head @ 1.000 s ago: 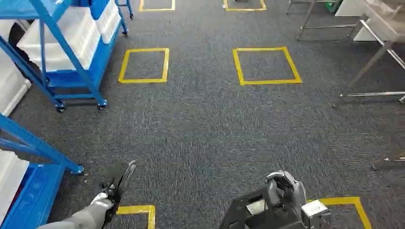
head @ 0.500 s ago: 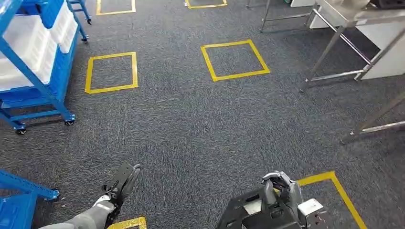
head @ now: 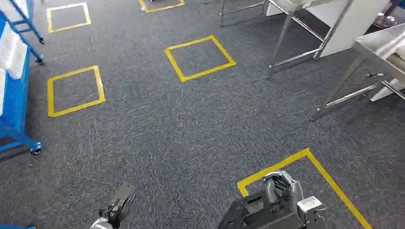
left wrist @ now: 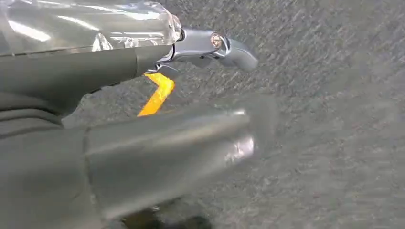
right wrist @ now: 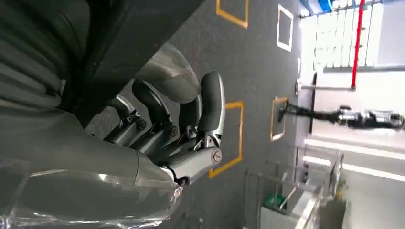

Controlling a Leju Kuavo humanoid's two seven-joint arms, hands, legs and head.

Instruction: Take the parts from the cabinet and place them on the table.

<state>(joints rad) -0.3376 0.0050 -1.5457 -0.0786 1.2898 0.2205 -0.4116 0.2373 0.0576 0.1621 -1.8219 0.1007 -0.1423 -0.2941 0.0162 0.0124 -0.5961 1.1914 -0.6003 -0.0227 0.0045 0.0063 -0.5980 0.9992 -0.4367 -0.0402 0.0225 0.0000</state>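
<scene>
A: Right hand (head: 282, 188) status?
B: Low in the head view, at the near edge of the carpet (head: 191, 129), over the corner of a yellow tape square (head: 305, 171). Curled around the upper edge of a black part (head: 260, 214), fingers (right wrist: 210, 102) wrapped over it in the right wrist view, thumb pressed against its side. Part carried in front of the body, off the floor, tilted.

A: Left hand (head: 117, 202) status?
B: Hanging low on the left side, above bare carpet. Fingers straight and extended forward, nothing in them. Thumb (left wrist: 215, 45) set apart from the other fingers in the left wrist view, which is blurred.

A: Location of the task's thing relative to the destination?
B: Black part in the right hand, well apart from the steel table (head: 377, 45) at the far right edge of the floor. Only the table's legs and a corner of its top visible.

A: Surroundings?
B: Blue cabinet (head: 14, 95) on castors at the left edge, white bins on its shelves. Further yellow squares taped on the carpet between cabinet and table.
</scene>
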